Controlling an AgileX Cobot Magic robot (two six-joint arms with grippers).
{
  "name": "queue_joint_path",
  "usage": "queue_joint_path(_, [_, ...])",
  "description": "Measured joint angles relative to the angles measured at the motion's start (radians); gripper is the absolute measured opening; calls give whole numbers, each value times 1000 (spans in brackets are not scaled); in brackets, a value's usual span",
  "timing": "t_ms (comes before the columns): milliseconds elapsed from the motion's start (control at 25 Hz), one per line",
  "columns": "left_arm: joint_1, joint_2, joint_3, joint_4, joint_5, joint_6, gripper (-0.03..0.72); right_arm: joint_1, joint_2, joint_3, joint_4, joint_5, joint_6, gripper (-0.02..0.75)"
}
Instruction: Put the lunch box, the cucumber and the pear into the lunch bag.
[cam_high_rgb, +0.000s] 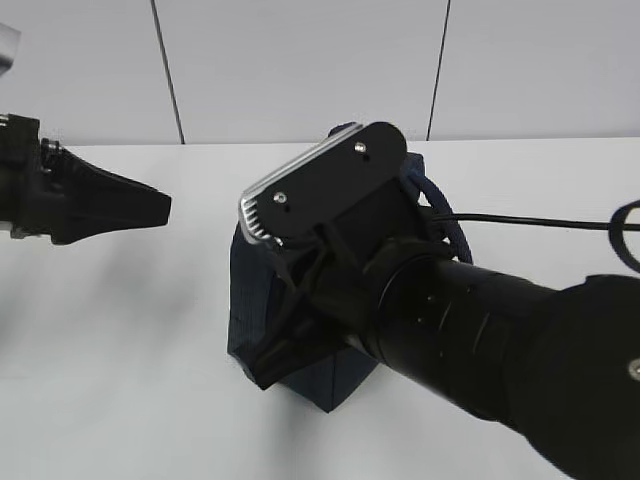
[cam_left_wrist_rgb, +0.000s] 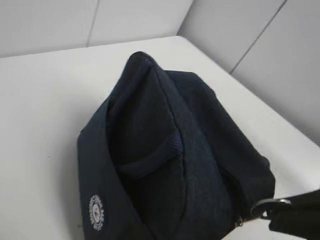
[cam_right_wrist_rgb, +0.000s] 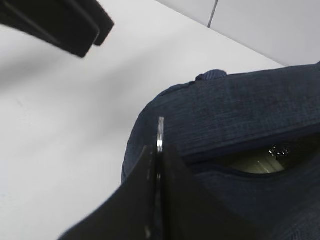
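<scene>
The navy lunch bag (cam_high_rgb: 262, 300) sits near the middle of the white counter (cam_high_rgb: 120, 330), well in from every edge. The right pincer (cam_right_wrist_rgb: 159, 145) is pressed closed on the metal zip pull (cam_right_wrist_rgb: 160, 131), a thin plate standing edge-up between its dark jaws at the bag's end. Through the part-open zipper slit a pale greenish surface (cam_right_wrist_rgb: 255, 166) shows inside, perhaps the lunch box lid, though I cannot be sure. The cucumber and pear are nowhere in sight.

The left pincer (cam_high_rgb: 160, 208) hangs off to the left, apart from the bag, tips part open and holding nothing.

I judge the bag soft and slumping: its fabric creases and the padded loop handle (cam_left_wrist_rgb: 150, 159) sags across the top. It would buckle under a pull, so the stiff metal pull is the sound place to hold, and steadying the cloth with the other arm seems wise. The pull looks thin and smooth, so it may slip.
</scene>
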Motion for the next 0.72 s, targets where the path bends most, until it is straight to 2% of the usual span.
queue_joint_path(120, [-2, 87, 0, -19, 79, 182, 242, 0, -13, -16, 22, -4, -14, 0])
queue_joint_path(240, [-44, 139, 0, -28, 87, 253, 242, 0, -13, -46, 46, 3, -43, 0])
queue_joint_path(600, [-121, 160, -3, -38, 6, 297, 257, 0, -13, -80, 110, 27, -114, 0])
queue_joint_path(640, [-128, 167, -3, -39, 4, 298, 251, 0, -13, -80, 113, 27, -116, 0])
queue_joint_path(720, [-147, 187, -3, -42, -4, 298, 181, 0, -13, -80, 116, 29, -126, 0])
